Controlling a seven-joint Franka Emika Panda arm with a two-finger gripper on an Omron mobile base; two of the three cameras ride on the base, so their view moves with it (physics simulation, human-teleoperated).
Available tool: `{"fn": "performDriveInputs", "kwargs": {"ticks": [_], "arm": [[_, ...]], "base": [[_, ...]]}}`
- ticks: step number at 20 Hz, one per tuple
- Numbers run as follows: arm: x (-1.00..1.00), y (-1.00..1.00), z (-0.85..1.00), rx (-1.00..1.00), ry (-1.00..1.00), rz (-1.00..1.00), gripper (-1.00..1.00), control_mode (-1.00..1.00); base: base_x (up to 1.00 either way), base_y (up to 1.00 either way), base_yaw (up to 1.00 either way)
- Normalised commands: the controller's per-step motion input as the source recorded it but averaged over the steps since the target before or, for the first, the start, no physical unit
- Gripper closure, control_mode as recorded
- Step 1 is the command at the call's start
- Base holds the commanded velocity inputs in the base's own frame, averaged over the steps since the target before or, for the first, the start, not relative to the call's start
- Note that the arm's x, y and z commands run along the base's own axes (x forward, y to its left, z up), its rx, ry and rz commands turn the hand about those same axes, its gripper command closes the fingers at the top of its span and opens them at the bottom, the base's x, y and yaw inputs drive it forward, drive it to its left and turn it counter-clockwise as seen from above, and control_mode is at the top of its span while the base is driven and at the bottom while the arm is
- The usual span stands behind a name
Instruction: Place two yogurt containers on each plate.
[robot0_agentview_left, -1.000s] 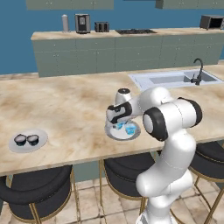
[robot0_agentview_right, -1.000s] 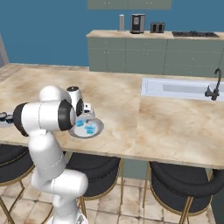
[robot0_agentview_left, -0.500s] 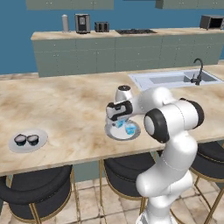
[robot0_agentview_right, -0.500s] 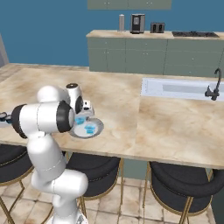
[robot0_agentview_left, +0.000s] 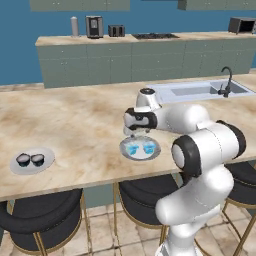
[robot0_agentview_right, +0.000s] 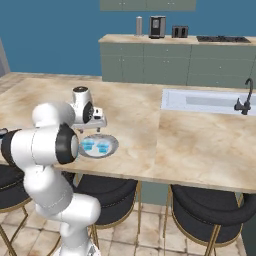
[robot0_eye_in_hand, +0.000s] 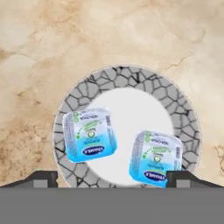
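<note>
You see the gripper (robot0_eye_in_hand: 112, 177) now spread wide above the near plate (robot0_eye_in_hand: 175, 103), where earlier it was narrower; the second light blue yogurt cup (robot0_eye_in_hand: 156, 158) sits released beside the first (robot0_eye_in_hand: 89, 134).

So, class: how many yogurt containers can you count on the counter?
4: two light blue cups on the plate under the gripper, two dark cups on the far-left plate.

Setting: rendered kitchen. Marble-topped island table (robot0_agentview_left: 75, 120) with inset sink (robot0_agentview_left: 200, 91) and faucet (robot0_agentview_left: 226, 82); stools (robot0_agentview_left: 42, 220) below; back counter carries coffee maker (robot0_agentview_left: 93, 26), toaster (robot0_agentview_left: 116, 30), cooktop (robot0_agentview_left: 154, 35), microwave (robot0_agentview_left: 242, 24).
</note>
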Motion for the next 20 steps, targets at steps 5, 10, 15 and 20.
{"fn": "performDriveInputs", "kwargs": {"ticks": [5,10,15,20], "arm": [[-1.0,-1.0,0.06,0.2,-0.29,0.0,-1.0,-1.0],[-1.0,-1.0,-0.01,0.19,-0.26,0.0,-1.0,-1.0],[-1.0,-1.0,0.24,0.16,-0.39,0.0,-1.0,-1.0],[-0.99,-0.29,1.0,0.01,-0.71,-0.13,-1.0,-1.0]], "base": [[0.0,0.0,0.0],[0.0,0.0,0.0],[0.0,0.0,0.0],[0.0,0.0,0.0]]}}
